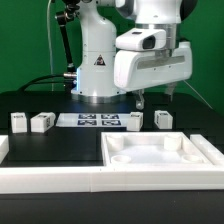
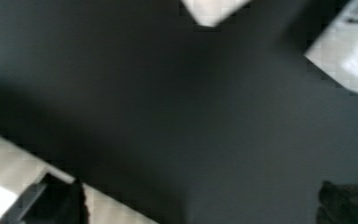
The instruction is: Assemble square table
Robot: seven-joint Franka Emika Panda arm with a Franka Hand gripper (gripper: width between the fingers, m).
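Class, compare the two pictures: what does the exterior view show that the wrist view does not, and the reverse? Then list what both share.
Exterior view only: the arm's white body, the square top, four leg blocks, the marker board and the long rail. Wrist view only: a close look between the dark fingertips, with blurred white scraps at the picture's edge that cannot be named. Both: the black table, and the jaws open, holding nothing.

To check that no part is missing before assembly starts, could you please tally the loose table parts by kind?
Leg blocks: 4
Square top: 1
Total: 5
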